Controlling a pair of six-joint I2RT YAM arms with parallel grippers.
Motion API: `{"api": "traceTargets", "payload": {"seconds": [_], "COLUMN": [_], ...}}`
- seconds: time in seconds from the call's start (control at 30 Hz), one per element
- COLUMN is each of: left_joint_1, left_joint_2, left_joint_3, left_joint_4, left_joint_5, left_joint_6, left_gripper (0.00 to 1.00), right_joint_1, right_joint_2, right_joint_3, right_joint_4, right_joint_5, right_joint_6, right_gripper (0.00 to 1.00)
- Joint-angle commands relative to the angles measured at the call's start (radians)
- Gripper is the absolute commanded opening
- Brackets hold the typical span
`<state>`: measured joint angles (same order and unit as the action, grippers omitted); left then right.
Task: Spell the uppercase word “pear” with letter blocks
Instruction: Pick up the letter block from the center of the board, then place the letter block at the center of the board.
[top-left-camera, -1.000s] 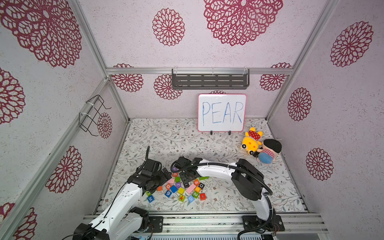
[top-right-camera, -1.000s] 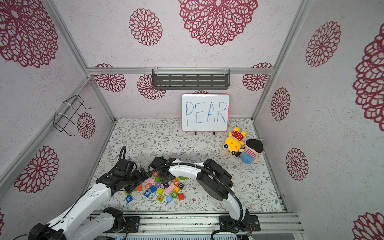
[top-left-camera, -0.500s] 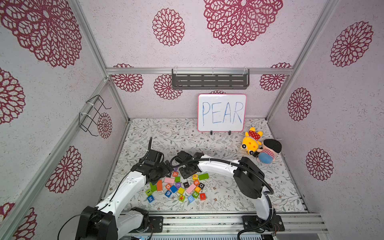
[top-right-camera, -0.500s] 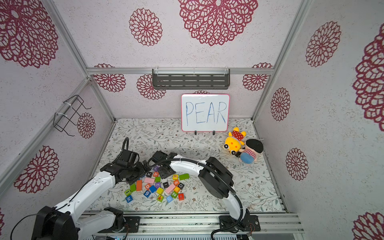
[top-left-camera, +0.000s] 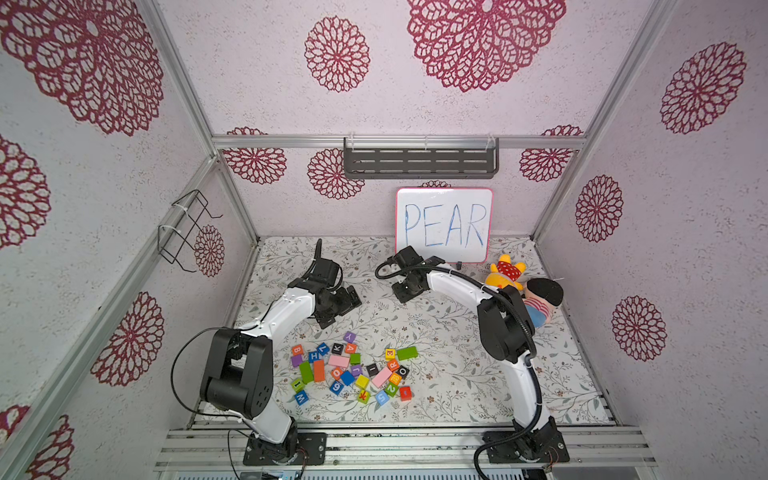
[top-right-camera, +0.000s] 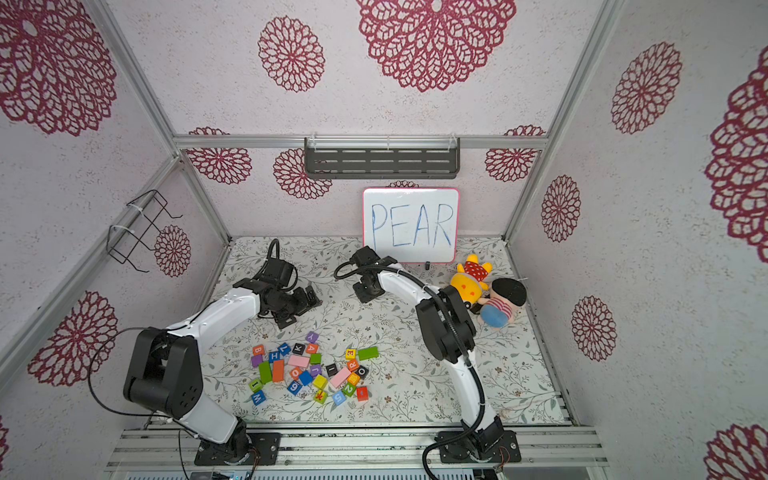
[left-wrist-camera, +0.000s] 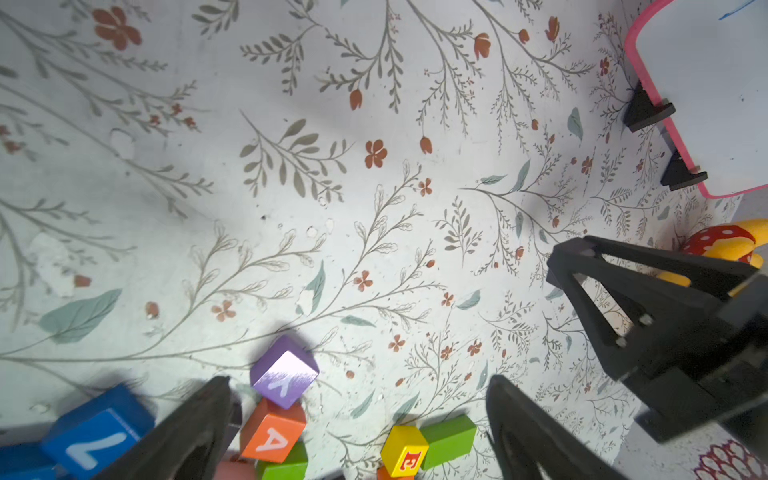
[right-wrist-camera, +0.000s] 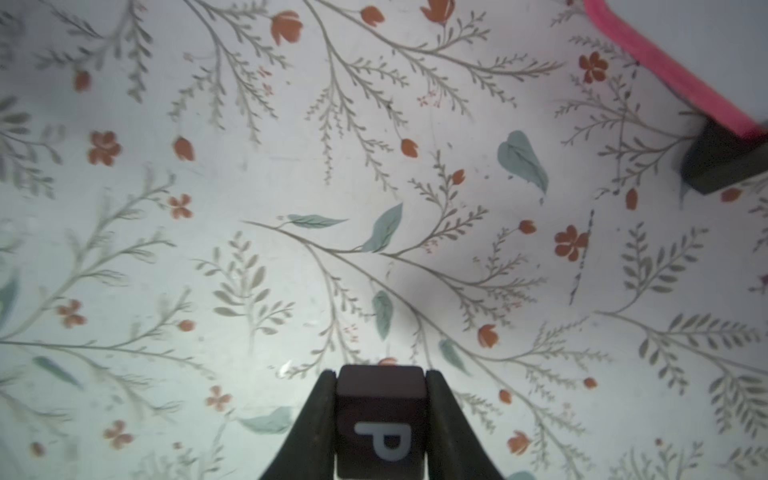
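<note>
P block (right-wrist-camera: 380, 419) sits clamped between the fingers of your right end effector (right-wrist-camera: 381, 374), letter face toward the wrist camera. It is held over bare surface (top-left-camera: 415, 324) just in front of the whiteboard (top-left-camera: 444, 224), whose foot and pink edge are the nearest obstacles; a cube, it has no long axis to mind. A block (top-left-camera: 351, 348), E block (top-left-camera: 390, 353) and R block (top-left-camera: 392, 365) lie in the pile well apart from it, toward the robot's base, and your left end effector (left-wrist-camera: 357, 380), spread wide and empty, is nearer them, with open surface between for a row.
</note>
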<state>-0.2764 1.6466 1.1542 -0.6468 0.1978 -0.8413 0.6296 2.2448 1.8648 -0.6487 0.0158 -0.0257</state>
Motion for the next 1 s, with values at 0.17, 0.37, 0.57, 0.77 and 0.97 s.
{"api": "traceTargets", "payload": {"seconds": [0.17,0.37,0.57,0.77,0.97], "left_joint_1": [0.004,0.004,0.003,0.000,-0.005], "left_joint_2": [0.038,0.029,0.013,0.010,0.009], "left_joint_3": [0.042,0.013,-0.016,-0.040,-0.045], "left_joint_4": [-0.009,0.011,0.038,0.091,0.105], "left_joint_5": [0.043,0.046,0.047,0.069,0.087], "left_joint_6": [0.035,0.031,0.023,-0.003,-0.007], "left_gripper": [0.98,0.98,0.98,0.98,0.98], "right_joint_1": [-0.026,-0.040,-0.059,-0.062,-0.062], "right_joint_2": [0.070,0.080,0.106,0.143,0.135], "right_joint_3": [0.105,0.104,0.116,0.158,0.162], "right_joint_4": [-0.101,-0.059,-0.007,0.006,-0.019], "right_joint_5": [-0.053,-0.072,-0.031,0.029,0.038], "right_joint_6": [-0.272,-0.335,-0.375,-0.365,-0.350], "right_gripper": [0.27,0.28,0.28,0.42,0.55]}}
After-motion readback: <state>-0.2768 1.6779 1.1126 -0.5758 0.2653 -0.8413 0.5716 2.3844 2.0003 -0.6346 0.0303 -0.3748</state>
